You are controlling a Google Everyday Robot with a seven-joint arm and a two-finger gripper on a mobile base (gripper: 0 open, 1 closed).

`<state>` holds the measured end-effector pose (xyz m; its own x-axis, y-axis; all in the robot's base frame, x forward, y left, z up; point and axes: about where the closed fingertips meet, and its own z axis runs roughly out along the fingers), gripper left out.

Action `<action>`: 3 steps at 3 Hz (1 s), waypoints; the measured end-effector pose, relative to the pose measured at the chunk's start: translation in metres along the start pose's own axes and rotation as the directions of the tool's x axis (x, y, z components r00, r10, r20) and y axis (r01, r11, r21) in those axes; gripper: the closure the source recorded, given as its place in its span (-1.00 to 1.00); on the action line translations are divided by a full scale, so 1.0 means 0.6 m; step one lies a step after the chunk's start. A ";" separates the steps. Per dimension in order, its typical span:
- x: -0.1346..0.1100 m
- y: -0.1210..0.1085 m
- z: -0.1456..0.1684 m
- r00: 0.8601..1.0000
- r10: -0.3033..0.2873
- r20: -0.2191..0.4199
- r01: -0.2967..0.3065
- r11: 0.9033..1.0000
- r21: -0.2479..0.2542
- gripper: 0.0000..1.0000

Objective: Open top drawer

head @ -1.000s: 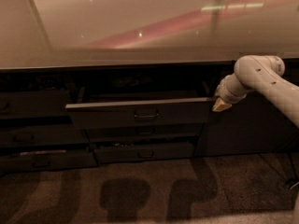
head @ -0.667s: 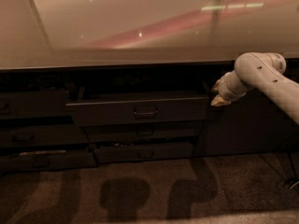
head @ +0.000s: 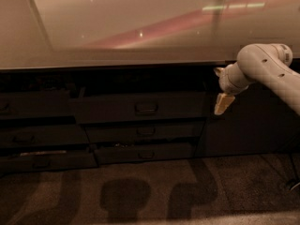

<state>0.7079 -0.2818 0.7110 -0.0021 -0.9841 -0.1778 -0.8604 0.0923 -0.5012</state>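
Top drawer [head: 112,109] left of claw [head: 223,102]; claw just beside its right edge.

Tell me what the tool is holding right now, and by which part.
Nothing visibly held: the tool sits just right of the top drawer, away from its handle.

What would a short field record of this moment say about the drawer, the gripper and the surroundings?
top drawer: appears pushed shut, front flush with the drawers below
handle: centre of the front, nothing on it
gripper: beside the drawer's right end, apart from the handle
lower drawers: two shallower fronts underneath
countertop: pale, glossy, above the drawers
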 end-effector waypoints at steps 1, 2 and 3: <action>-0.046 0.017 0.026 0.996 -0.091 -0.014 0.090 0.995 -0.044 -1.00; -0.142 0.065 0.057 0.971 -0.238 0.014 0.239 0.966 -0.098 -1.00; -0.131 0.065 0.062 0.974 -0.228 0.011 0.228 0.968 -0.105 -1.00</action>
<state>0.6934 -0.1949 0.6738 0.1996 -0.9775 -0.0684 -0.8871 -0.1507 -0.4363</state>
